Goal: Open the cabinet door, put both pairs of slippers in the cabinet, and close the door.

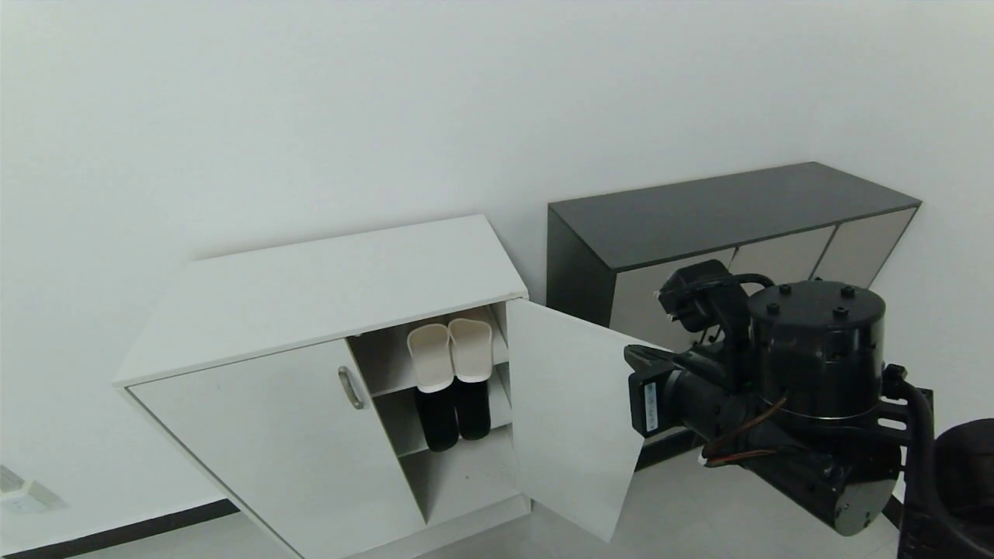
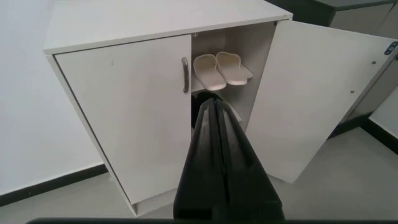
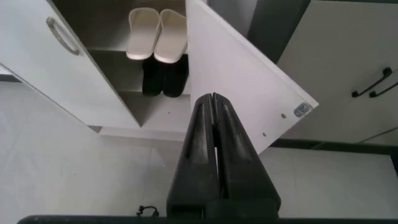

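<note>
A plain white wall (image 1: 311, 93) stands behind a white cabinet (image 1: 334, 272) on the floor. Its left door (image 1: 264, 442) is shut. Inside, the white slippers (image 1: 452, 353) lie side by side on the top shelf. The black slippers (image 1: 457, 415) sit on the shelf right under them. The right door (image 1: 571, 411) stands wide open. A dark cabinet (image 1: 722, 206) is further right. The left gripper (image 2: 215, 102) and the right gripper (image 3: 214, 99) are both pressed together, holding nothing, in front of the white cabinet.

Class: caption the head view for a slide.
White slippers and black slippers shelved in the cabinet, right door open.

Cabinet shelves (image 1: 392, 382) (white slippers (image 1: 450, 353); black slippers (image 1: 454, 419))
</note>
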Available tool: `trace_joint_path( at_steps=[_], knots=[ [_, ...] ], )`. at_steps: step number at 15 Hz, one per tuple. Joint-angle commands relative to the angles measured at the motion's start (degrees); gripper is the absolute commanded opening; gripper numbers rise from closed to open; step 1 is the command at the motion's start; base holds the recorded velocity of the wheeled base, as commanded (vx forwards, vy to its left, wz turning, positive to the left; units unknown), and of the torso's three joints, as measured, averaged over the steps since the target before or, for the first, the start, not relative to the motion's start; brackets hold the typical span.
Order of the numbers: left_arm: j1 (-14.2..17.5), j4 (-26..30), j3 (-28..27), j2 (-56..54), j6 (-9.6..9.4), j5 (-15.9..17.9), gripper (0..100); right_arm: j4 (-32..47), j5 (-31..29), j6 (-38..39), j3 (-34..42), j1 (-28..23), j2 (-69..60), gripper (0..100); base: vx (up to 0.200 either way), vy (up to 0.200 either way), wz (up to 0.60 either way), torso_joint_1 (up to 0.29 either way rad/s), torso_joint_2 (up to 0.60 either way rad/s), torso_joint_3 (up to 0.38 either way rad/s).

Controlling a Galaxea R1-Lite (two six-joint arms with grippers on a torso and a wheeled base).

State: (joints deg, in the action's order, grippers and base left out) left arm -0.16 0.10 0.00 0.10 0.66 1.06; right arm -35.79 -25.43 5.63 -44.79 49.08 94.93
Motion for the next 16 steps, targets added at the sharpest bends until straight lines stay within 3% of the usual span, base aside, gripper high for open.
trace_joint_path(
  at_steps=[1, 6, 9, 11, 12, 16],
  knots=[
    [0.0, 0.0, 0.0, 0.0, -0.13, 0.0, 0, -0.2, -0.1, -0.1, 0.1, -0.6, 0.2, 0, 0.0, 0.0, 0.0, 0.0, 0.0, 0.0],
    [0.0, 0.0, 0.0, 0.0, -0.04, 0.1, 0, -0.2, 0.4, -0.4, -0.5, -3.0, 0.4, 0, -0.2, 0.0, 0.0, 0.002, 0.0, -0.002],
    [0.0, 0.0, 0.0, 0.0, -0.04, 0.0, 0, -0.2, 5.0, -0.8, -1.5, -8.5, 1.4, 0, 0.0, 0.0, 0.0, 0.0, 0.0, 0.0],
    [0.0, 0.0, 0.0, 0.0, 0.04, 0.0, 0, -0.1, 7.1, -0.9, -5.2, -12.7, 3.5, 0, 0.0, 0.0, 0.0, 0.0, 0.0, 0.0],
    [0.0, 0.0, 0.0, 0.0, 0.04, 0.0, 0, 0.4, 7.9, -1.0, -10.7, -16.6, 6.7, 0, 0.0, 0.0, 0.0, 0.0, 0.0, 0.0],
    [0.0, 0.0, 0.0, 0.0, 0.04, 0.0, 0, 3.6, 9.5, -2.4, -23.1, -23.1, 15.6, 0, 0.0, 0.0, 0.0, 0.0, 0.0, 0.0]
  ],
)
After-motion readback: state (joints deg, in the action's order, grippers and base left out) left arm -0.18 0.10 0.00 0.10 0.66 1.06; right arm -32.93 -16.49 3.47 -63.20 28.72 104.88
